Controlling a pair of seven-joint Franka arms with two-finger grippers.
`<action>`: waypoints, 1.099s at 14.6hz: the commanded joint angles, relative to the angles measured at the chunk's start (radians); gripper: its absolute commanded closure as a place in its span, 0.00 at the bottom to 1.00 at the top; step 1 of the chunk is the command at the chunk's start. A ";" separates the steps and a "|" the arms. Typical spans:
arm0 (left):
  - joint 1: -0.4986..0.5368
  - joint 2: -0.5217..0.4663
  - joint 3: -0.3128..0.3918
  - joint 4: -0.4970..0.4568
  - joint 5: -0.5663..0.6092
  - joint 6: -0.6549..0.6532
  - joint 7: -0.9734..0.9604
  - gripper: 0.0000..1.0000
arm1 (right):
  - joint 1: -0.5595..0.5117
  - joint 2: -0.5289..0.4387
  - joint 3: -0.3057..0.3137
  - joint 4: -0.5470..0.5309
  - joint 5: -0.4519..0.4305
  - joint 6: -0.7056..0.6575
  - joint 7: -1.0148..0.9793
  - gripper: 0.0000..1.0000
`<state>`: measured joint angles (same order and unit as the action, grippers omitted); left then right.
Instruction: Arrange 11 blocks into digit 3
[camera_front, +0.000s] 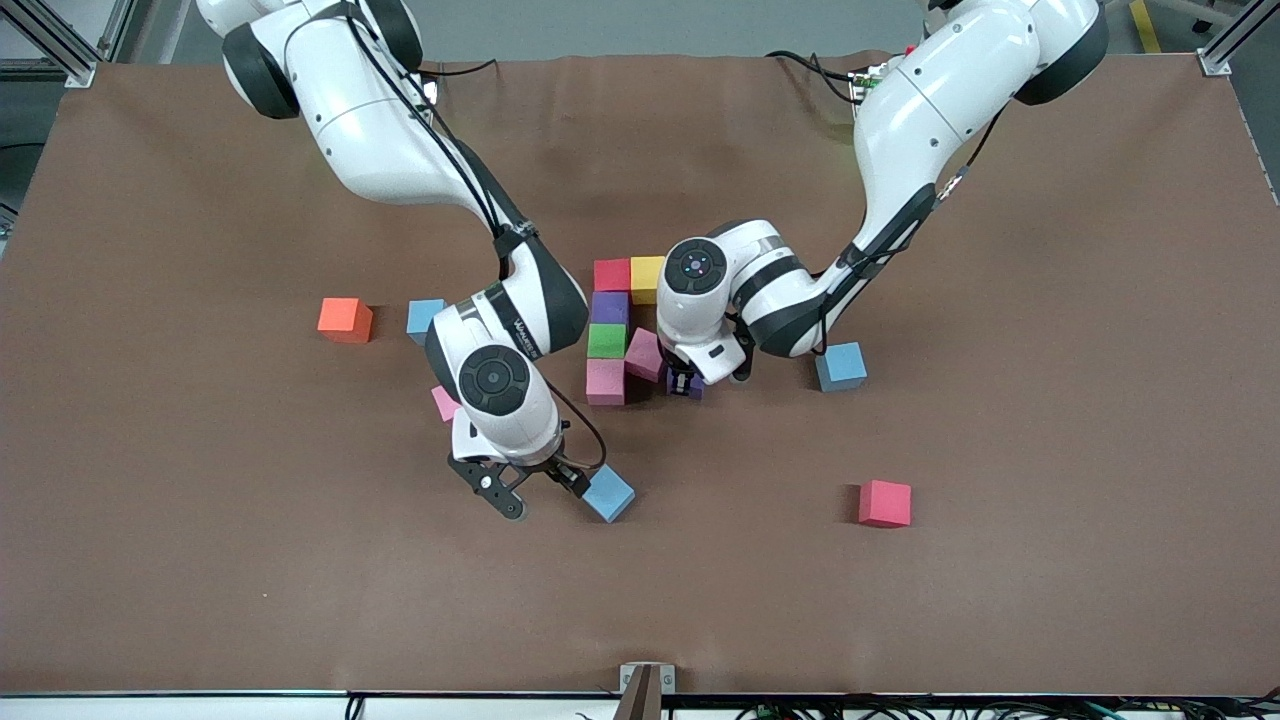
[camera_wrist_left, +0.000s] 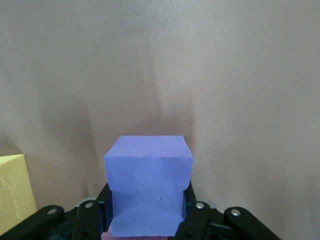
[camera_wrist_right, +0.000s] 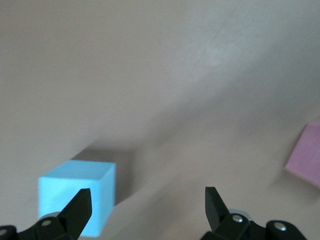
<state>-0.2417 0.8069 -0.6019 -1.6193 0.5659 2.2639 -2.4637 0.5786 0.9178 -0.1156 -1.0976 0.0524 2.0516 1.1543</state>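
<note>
A column of blocks stands mid-table: red (camera_front: 612, 274) with yellow (camera_front: 647, 279) beside it, then purple (camera_front: 609, 307), green (camera_front: 606, 340) and pink (camera_front: 605, 381). A tilted pink block (camera_front: 645, 354) leans against the column. My left gripper (camera_front: 685, 385) (camera_wrist_left: 147, 212) is shut on a purple block (camera_wrist_left: 147, 182) right next to that tilted pink one. My right gripper (camera_front: 538, 490) (camera_wrist_right: 146, 200) stands open, low over the table. A light blue block (camera_front: 608, 493) (camera_wrist_right: 77, 195) lies just outside one of its fingers, not between them.
Loose on the table are an orange cube (camera_front: 345, 319), a blue block (camera_front: 425, 318), a pink block (camera_front: 445, 403) half hidden under the right arm, another blue block (camera_front: 841, 366) and a red block (camera_front: 885, 503). A yellow block (camera_wrist_left: 15, 192) shows in the left wrist view.
</note>
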 joint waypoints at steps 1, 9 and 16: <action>-0.001 0.000 -0.010 -0.062 0.002 -0.029 -0.001 0.69 | -0.020 -0.152 0.001 -0.226 -0.023 0.015 -0.033 0.00; -0.010 0.005 -0.015 -0.059 -0.017 -0.029 -0.028 0.68 | -0.106 -0.470 -0.003 -0.791 0.004 0.249 -0.012 0.00; -0.019 0.008 -0.024 -0.037 -0.046 -0.029 -0.060 0.68 | -0.105 -0.478 -0.004 -0.915 0.159 0.346 -0.005 0.00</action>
<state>-0.2468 0.7997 -0.6231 -1.6382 0.5524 2.2402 -2.5003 0.4773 0.4796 -0.1261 -1.9364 0.1881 2.3451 1.1357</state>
